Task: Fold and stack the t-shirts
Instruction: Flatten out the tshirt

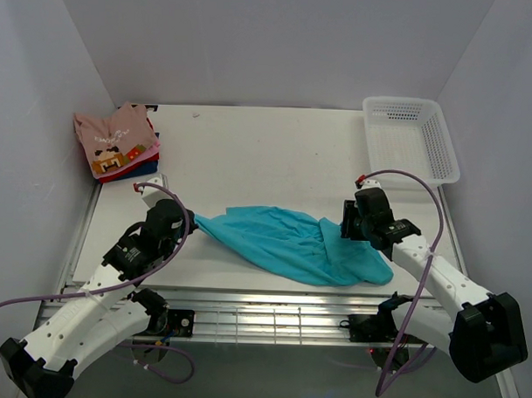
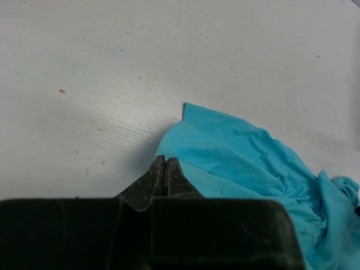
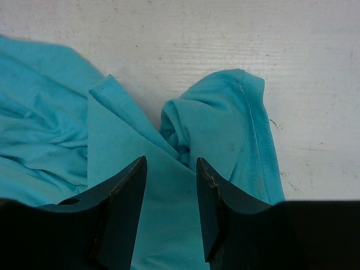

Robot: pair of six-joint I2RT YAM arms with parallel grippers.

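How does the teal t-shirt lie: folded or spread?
Neither: the teal t-shirt lies bunched and wrinkled on the table, edges turned over.

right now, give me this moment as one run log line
left gripper: shut on teal t-shirt corner | right gripper: open over its right end | folded stack: far left corner | basket: far right corner

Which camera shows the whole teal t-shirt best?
Top external: the teal t-shirt lies crumpled, fully visible. Left wrist shows only one end pinched by the left gripper; right wrist, bunched folds under the open right gripper.
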